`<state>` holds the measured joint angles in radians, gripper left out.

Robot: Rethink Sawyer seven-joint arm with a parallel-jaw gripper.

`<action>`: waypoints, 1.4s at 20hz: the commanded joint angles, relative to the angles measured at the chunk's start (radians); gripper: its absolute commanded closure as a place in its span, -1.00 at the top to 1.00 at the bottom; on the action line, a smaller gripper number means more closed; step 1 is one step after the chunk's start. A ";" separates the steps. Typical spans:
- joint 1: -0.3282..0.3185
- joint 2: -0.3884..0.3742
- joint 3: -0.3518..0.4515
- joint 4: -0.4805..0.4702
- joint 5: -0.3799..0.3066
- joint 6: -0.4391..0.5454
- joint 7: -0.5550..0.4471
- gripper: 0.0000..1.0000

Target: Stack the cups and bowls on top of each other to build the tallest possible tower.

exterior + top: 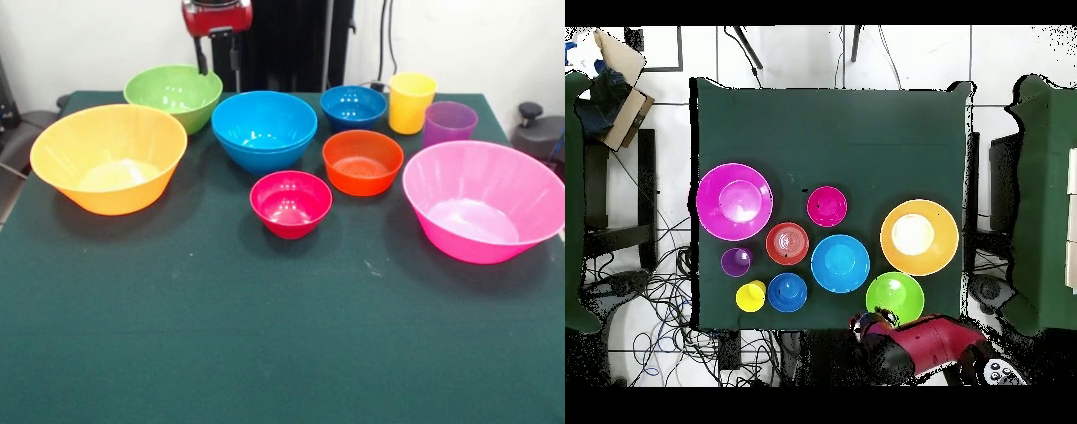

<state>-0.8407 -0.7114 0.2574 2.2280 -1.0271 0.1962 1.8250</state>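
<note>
All pieces but the two nested light blue bowls stand apart and upright on the green table; no tower shows. From the front I see a large orange bowl, green bowl, light blue bowl that seems nested in a second one, dark blue bowl, orange-red bowl, crimson bowl and large pink bowl. The yellow cup and purple cup stand at the far right. My gripper hangs open and empty above the far edge, between the green and light blue bowls. It also shows in the overhead view.
The near half of the table holds no objects. Overhead, dark chairs flank the table and cables lie on the floor. My red arm sits beyond the table edge by the green bowl.
</note>
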 commanded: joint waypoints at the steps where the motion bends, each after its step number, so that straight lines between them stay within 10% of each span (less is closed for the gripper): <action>1: 0.044 0.141 -0.045 -0.081 -0.076 -0.089 0.093 1.00; 11: 0.088 0.262 -0.134 -0.177 -0.104 -0.203 0.093 1.00; 28: -0.017 0.200 -0.040 -0.135 -0.061 -0.111 -0.005 1.00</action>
<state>-0.8579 -0.5036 0.1213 2.1843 -1.0677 0.0487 1.8250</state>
